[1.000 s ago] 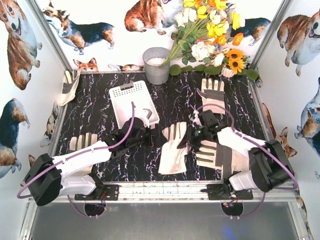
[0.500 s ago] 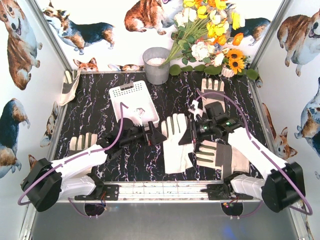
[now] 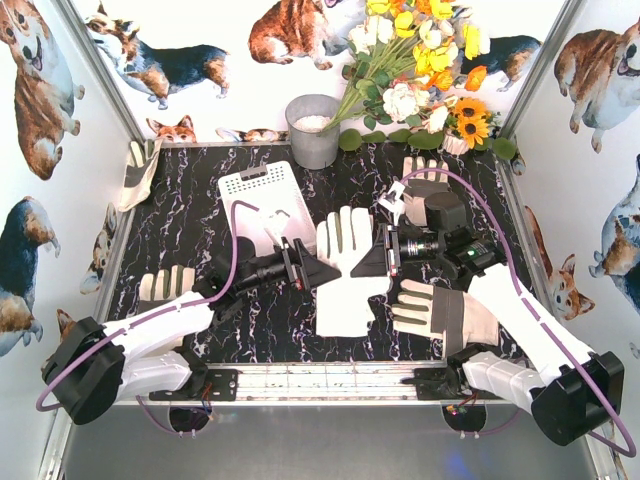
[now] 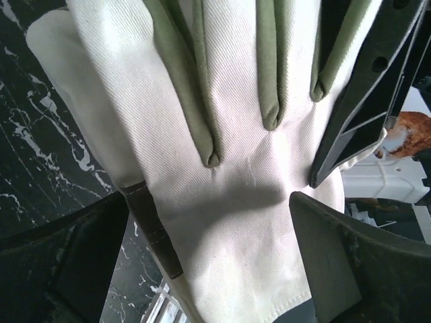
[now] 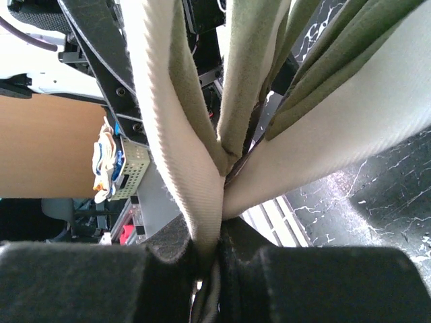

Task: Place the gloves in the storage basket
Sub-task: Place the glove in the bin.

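A cream-white glove (image 3: 350, 275) with grey finger patches hangs lifted above the middle of the table. My right gripper (image 3: 377, 260) is shut on its right edge; in the right wrist view the fabric (image 5: 195, 134) is pinched between the closed jaws (image 5: 212, 245). My left gripper (image 3: 312, 272) is at the glove's left edge with its jaws wide apart. In the left wrist view the glove's palm and cuff (image 4: 229, 134) fill the gap (image 4: 209, 202) between them. The white slotted storage basket (image 3: 262, 205) stands just behind my left gripper, with nothing in the part of it that shows.
Other gloves lie under my right arm (image 3: 440, 312), at the back right (image 3: 425, 178) and at the front left (image 3: 165, 285); one hangs on the left wall (image 3: 135, 175). A grey metal bucket (image 3: 313, 130) and flowers (image 3: 420, 70) stand at the back.
My right gripper has raised the glove off the table and carried it back. My left gripper has moved right, up to the glove's left edge.
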